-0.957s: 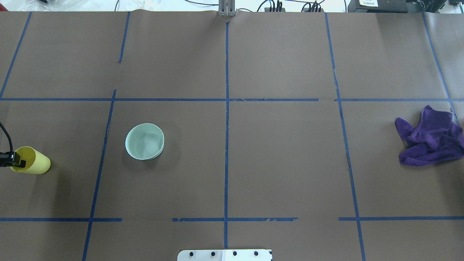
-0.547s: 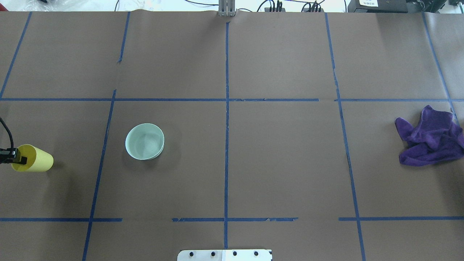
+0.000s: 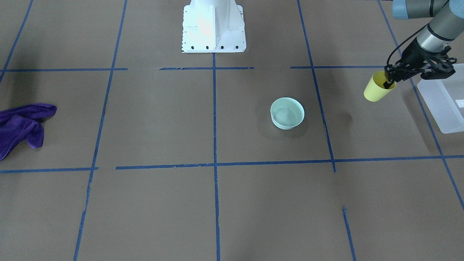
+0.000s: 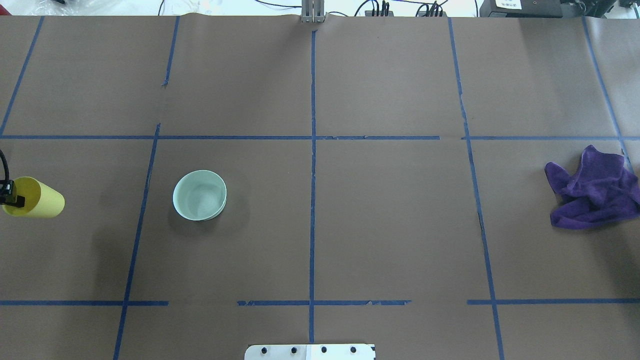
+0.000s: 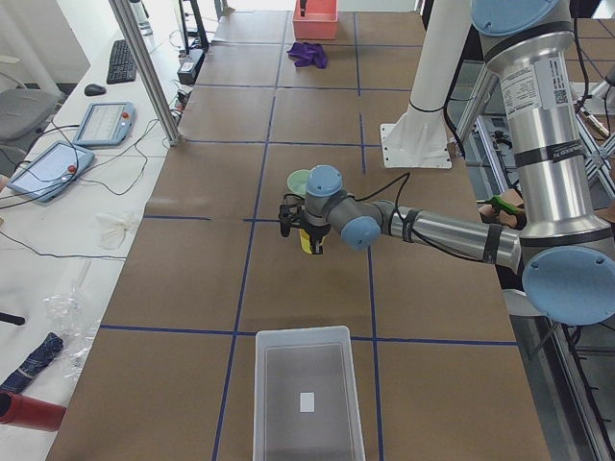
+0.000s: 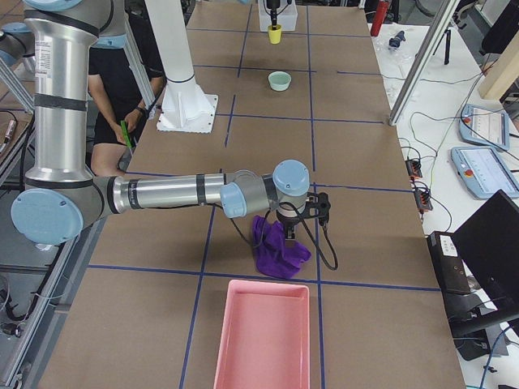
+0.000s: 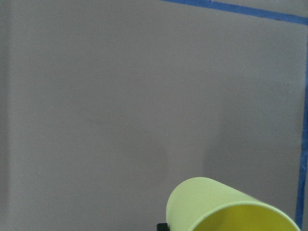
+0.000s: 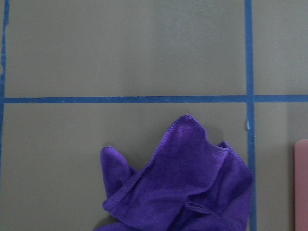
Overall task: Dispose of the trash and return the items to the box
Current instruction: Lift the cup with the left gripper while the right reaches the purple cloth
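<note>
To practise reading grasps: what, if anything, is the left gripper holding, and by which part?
The left gripper holds the cup by its rim, one finger inside the mouth.

- Matt brown paper over the table (image 4: 400,225), faintly creased, lined with blue tape (image 4: 312,200).
- Smooth plastic with a soft sheen on the yellow cup (image 3: 373,92).
- Glossy, smooth mint bowl (image 3: 287,113).
- Soft napped fabric with a stitched hem on the purple cloth (image 8: 192,183).
- Frosted translucent plastic for the box (image 3: 438,105).
- Smooth pink plastic for the tray (image 6: 263,340).

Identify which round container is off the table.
The small yellow tapered plastic cup, held tilted by the left gripper; the round mint-green bowl rests on the table.
</note>
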`<action>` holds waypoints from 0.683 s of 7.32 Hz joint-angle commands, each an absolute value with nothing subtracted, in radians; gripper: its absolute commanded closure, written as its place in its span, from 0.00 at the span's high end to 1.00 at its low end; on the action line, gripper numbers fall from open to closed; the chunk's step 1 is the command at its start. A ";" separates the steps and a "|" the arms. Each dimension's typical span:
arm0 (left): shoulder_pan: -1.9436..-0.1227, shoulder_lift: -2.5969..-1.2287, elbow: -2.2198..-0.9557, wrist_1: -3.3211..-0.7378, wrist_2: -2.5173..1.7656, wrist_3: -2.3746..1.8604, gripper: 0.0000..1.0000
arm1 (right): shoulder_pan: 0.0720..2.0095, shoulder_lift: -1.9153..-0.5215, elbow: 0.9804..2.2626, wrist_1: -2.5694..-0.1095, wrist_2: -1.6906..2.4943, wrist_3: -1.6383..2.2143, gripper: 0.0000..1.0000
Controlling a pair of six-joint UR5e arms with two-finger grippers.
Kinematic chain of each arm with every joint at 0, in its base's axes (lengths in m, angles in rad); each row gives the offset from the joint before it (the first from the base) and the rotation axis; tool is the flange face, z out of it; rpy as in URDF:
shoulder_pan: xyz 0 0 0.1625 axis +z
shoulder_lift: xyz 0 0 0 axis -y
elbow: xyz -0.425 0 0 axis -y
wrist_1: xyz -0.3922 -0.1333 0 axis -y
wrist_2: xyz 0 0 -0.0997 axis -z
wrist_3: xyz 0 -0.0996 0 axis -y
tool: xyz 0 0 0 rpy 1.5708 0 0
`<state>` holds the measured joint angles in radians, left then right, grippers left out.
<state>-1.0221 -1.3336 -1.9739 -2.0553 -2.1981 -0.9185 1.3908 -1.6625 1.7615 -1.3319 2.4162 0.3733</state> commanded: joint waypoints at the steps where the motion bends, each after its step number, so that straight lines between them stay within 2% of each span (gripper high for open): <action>1: -1.180 -1.463 -2.000 -1.801 -2.195 -0.693 0.00 | 1.254 -1.654 1.756 -1.218 2.352 0.593 1.00; 3: -1.332 -1.545 -1.993 -1.619 -2.186 -0.435 0.00 | 1.191 -1.669 1.728 -1.133 2.266 0.676 1.00; 5: -1.406 -1.545 -1.983 -1.597 -2.184 -0.348 0.00 | 1.111 -1.672 1.607 -0.941 2.177 0.797 1.00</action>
<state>-1.3549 -1.5387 -1.9880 -1.6252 -2.1855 -0.4099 1.1595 -1.6688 1.6786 -1.0584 2.2311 0.7252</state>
